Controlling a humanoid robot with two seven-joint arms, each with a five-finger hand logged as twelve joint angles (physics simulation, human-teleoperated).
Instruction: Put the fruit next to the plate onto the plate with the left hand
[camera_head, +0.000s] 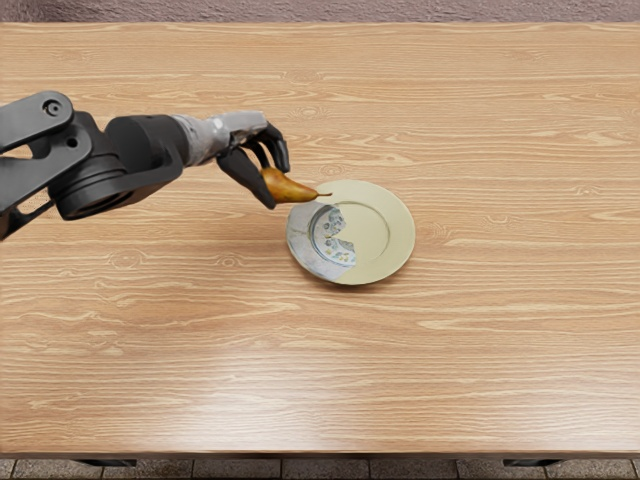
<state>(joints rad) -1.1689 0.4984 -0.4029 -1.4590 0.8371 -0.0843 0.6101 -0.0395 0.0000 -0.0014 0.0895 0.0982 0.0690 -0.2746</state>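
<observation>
A brown-orange pear-shaped fruit (287, 187) is held in the air at the plate's upper-left rim, its thin stem end pointing right over the rim. My left hand (258, 162) is shut on the fruit, dark fingers curled around its thick end, the arm coming in from the left edge. The pale yellow-green plate (385, 232) lies flat on the wooden table near the middle. A grey-and-white pattern shows on the plate's left part. The right arm does not appear.
The wooden table (480, 340) stretches wide on all sides of the plate. Its front edge runs along the bottom of the view and its far edge along the top.
</observation>
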